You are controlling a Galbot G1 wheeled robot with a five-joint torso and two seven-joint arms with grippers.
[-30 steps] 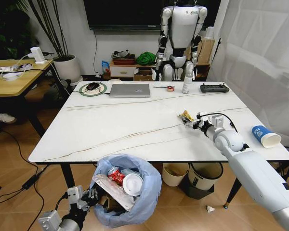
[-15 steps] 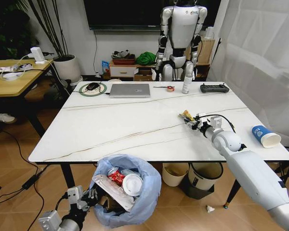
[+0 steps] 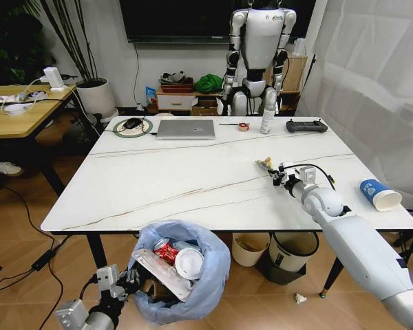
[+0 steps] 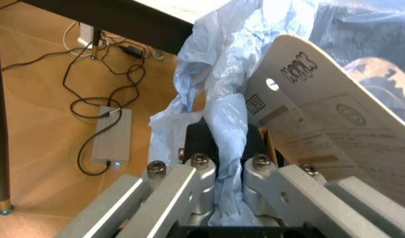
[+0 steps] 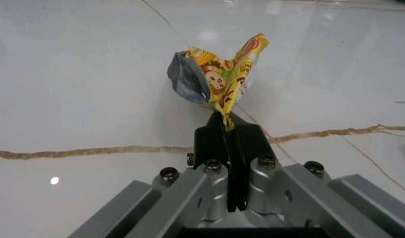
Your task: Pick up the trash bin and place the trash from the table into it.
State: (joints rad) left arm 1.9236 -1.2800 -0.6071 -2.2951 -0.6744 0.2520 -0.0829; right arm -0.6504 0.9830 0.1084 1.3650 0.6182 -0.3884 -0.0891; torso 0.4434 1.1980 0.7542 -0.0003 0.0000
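One trash bin (image 3: 182, 271), lined with a billowing blue bag (image 4: 219, 99), sits low at the near edge of the table (image 3: 186, 182), left of centre. It holds several visible pieces, among them a crushed red can (image 3: 166, 251), a white disc (image 3: 190, 262) and a printed cardboard sheet (image 4: 334, 134) leaning across the opening. The left gripper (image 4: 219, 144) has its jaws pressed together on a fold of the bag at the bin's near-left side. Two pieces of trash lie on the table: a yellow snack wrapper (image 5: 219, 77), right of centre, pinched between the closed jaws of the right gripper (image 5: 227, 130), and one blue-white paper cup (image 3: 380, 194) lying on its side near the right edge.
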